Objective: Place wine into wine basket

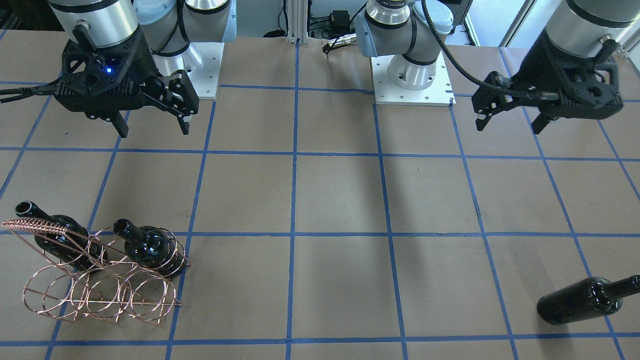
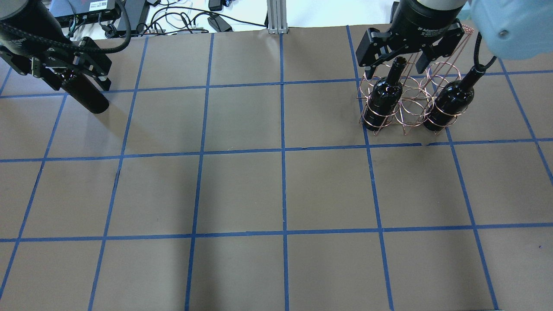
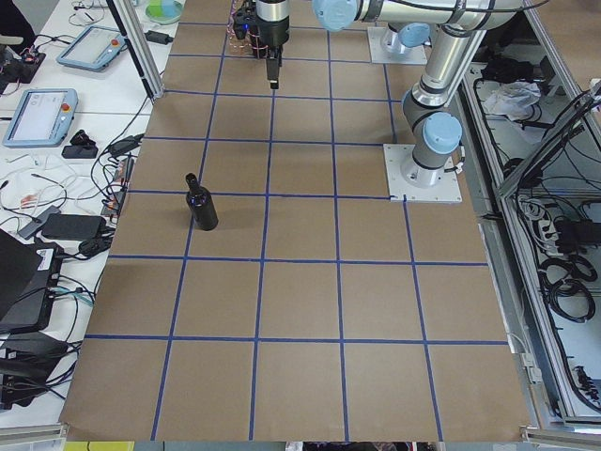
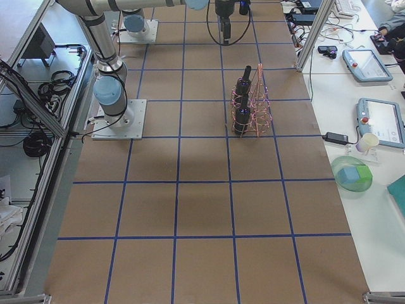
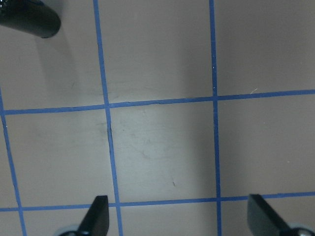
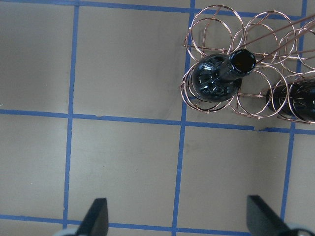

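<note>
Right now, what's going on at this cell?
Two bottles stand in the wine basket, with empty loops between them. A third bottle stands upright on the table on the robot's left side, with nothing touching it. The left gripper and right gripper are both open and empty, hovering above the table. The left gripper is nearer the loose bottle.

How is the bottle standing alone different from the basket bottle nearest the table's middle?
The lone bottle stands on bare table; the basket bottle sits inside a ring of the wire basket. The lone bottle is on the left hand's side; the basket bottle is on the right hand's side. The lone bottle has no neighbour; the basket bottle has another bottle nearby. Both are dark, shiny, upright, and unheld.
</note>
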Robot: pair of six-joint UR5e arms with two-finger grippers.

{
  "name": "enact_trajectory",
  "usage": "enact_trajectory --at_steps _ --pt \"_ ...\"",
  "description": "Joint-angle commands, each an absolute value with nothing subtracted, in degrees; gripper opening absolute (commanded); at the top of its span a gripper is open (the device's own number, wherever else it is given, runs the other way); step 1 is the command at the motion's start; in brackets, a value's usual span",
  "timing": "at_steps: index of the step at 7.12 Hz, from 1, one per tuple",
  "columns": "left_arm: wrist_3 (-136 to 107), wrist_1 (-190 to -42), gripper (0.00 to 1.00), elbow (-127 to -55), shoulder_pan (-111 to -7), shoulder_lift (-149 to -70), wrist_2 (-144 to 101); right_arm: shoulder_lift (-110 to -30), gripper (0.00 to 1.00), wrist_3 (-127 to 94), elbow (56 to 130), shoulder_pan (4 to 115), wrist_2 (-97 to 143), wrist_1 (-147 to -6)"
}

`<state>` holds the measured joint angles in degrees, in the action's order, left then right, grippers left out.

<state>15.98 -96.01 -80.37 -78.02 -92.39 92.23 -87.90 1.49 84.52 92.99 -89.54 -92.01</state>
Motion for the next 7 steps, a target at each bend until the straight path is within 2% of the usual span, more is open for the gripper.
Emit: enact_trajectory --at_steps 1,3,7 --pt "22.48 -95.54 1.0 -71.77 -71.06 -99.19 92.29 -87.98 1.0 1.49 84.55 92.99 -89.47 -92.02" --pt "29.77 -95.01 1.0 -66.47 -65.94 -105.18 92.11 -87.89 1.0 1.58 84.55 92.99 -89.56 -91.94" --pt "32.96 -85.63 1.0 -64.43 -61.96 -114.85 90.28 -87.98 1.0 1.76 84.55 93.08 -89.56 -92.2"
